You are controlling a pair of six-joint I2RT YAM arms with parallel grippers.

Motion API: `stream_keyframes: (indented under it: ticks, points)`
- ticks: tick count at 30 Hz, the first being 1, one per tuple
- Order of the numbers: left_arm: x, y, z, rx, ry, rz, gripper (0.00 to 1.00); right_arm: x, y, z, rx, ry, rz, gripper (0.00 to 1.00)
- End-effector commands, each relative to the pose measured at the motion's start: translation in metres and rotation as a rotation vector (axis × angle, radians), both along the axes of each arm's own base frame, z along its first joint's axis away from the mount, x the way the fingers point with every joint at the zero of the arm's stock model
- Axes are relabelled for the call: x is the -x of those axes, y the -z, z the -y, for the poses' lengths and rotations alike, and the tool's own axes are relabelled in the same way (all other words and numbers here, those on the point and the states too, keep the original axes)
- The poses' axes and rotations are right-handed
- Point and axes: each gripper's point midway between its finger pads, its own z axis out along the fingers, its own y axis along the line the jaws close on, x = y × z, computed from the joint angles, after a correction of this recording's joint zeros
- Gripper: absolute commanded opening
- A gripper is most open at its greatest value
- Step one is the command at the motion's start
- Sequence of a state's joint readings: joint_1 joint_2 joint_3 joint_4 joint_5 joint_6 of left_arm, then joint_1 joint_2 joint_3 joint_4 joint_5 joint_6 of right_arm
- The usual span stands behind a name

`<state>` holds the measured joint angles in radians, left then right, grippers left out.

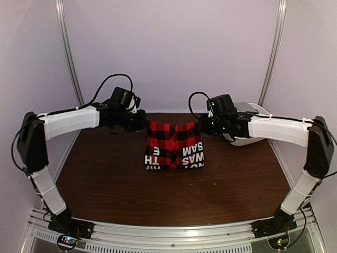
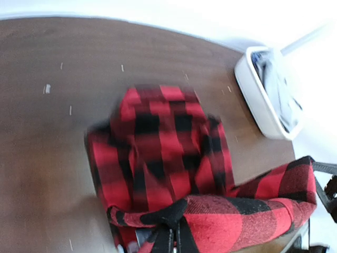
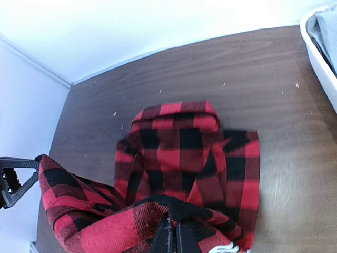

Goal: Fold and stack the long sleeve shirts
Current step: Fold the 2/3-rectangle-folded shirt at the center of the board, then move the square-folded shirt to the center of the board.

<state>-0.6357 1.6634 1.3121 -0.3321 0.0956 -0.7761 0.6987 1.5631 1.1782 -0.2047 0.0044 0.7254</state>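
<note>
Mid-fold here! The red-and-black check shirt (image 1: 175,145) hangs over the middle of the counter (image 1: 105,184), a touch toward 12 o'clock. It is bunched into a rough square, and white lettering shows along its 6 o'clock edge.

The left hand (image 1: 143,122) is clenched on the fabric at the bundle's 10 o'clock corner. The right hand (image 1: 201,126) is clenched on it at the 2 o'clock corner. Each wrist view shows dark fingers (image 2: 163,240) pinched tight on a raised roll of flannel, with the rest of the garment hanging in the air below them.

How far along? By my read this fold is under way but not finished: one edge is up, the body hangs from it, and the shape is loose. No folded pile shows on the counter, so the stacking looks not yet begun. A white bin (image 1: 247,138) at 2 o'clock holds some pale grey-blue cloth, but I cannot tell what it is.

As for pose, both arms rise from bases at 7 and 5 o'clock with elbows flared wide. The forearms sweep inward, mirrored and roughly level. The hands face each other with the width of the shirt between them.
</note>
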Motion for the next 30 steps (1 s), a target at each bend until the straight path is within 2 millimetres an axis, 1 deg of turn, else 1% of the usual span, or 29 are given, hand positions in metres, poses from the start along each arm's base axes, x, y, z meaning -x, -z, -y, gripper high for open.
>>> stream_keyframes:
  ticks: [1, 2, 3, 4, 5, 7, 8, 9, 10, 12, 13, 14, 16, 18, 19, 22, 24, 25, 27, 30]
  points:
    - [-0.089, 0.06, 0.005, -0.001, 0.074, -0.033, 0.0, -0.083, 0.057, -0.004, 0.067, -0.047, -0.039, 0.0]
    - [-0.105, 0.072, 0.008, 0.005, 0.075, -0.046, 0.0, -0.099, 0.06, -0.003, 0.056, -0.04, -0.038, 0.0]
    - [-0.119, 0.09, 0.009, -0.002, 0.07, -0.071, 0.0, -0.114, 0.09, -0.001, 0.067, -0.036, -0.082, 0.0]
    - [-0.13, 0.105, 0.008, -0.013, 0.06, -0.092, 0.0, -0.124, 0.104, 0.0, 0.071, -0.034, -0.103, 0.0]
    - [-0.138, 0.117, 0.007, -0.02, 0.048, -0.102, 0.0, -0.131, 0.122, 0.0, 0.082, -0.033, -0.128, 0.0]
    - [-0.142, 0.14, 0.006, -0.018, 0.03, -0.135, 0.0, -0.136, 0.151, -0.003, 0.103, -0.046, -0.175, 0.0]
    - [-0.14, 0.148, 0.006, -0.011, 0.03, -0.152, 0.0, -0.134, 0.164, -0.004, 0.112, -0.058, -0.201, 0.0]
    - [-0.132, 0.156, 0.006, -0.003, 0.036, -0.179, 0.0, -0.13, 0.174, -0.003, 0.119, -0.067, -0.226, 0.0]
    - [-0.127, 0.159, 0.007, 0.005, 0.041, -0.182, 0.0, -0.123, 0.181, -0.002, 0.124, -0.07, -0.241, 0.0]
    - [-0.112, 0.162, 0.005, 0.001, 0.043, -0.19, 0.0, -0.104, 0.19, 0.002, 0.124, -0.071, -0.262, 0.0]
    - [-0.103, 0.16, 0.004, 0.009, 0.046, -0.195, 0.0, -0.087, 0.197, 0.007, 0.126, -0.076, -0.284, 0.0]
    - [-0.091, 0.159, 0.003, 0.015, 0.051, -0.204, 0.0, -0.074, 0.199, 0.01, 0.124, -0.075, -0.291, 0.0]
    - [-0.067, 0.144, 0.0, 0.029, 0.057, -0.19, 0.0, -0.047, 0.194, 0.015, 0.091, -0.076, -0.295, 0.0]
    - [-0.041, 0.133, -0.003, 0.041, 0.064, -0.182, 0.0, -0.023, 0.183, 0.015, 0.051, -0.083, -0.274, 0.0]
    - [-0.027, 0.128, -0.004, 0.045, 0.068, -0.18, 0.0, -0.011, 0.172, 0.015, 0.041, -0.089, -0.258, 0.0]
    - [0.007, 0.12, -0.011, 0.043, 0.074, -0.178, 0.0, 0.015, 0.155, 0.017, 0.019, -0.094, -0.234, 0.0]
    - [0.02, 0.12, -0.017, 0.053, 0.072, -0.185, 0.0, 0.025, 0.143, 0.022, -0.001, -0.083, -0.215, 0.0]
    - [0.026, 0.123, -0.022, 0.045, 0.067, -0.193, 0.0, 0.028, 0.139, 0.026, -0.007, -0.073, -0.208, 0.0]
    - [0.029, 0.123, -0.029, 0.031, 0.052, -0.184, 0.0, 0.031, 0.133, 0.033, -0.002, -0.048, -0.191, 0.0]
    - [0.025, 0.124, -0.032, 0.012, 0.043, -0.179, 0.0, 0.028, 0.128, 0.039, 0.007, -0.027, -0.173, 0.0]
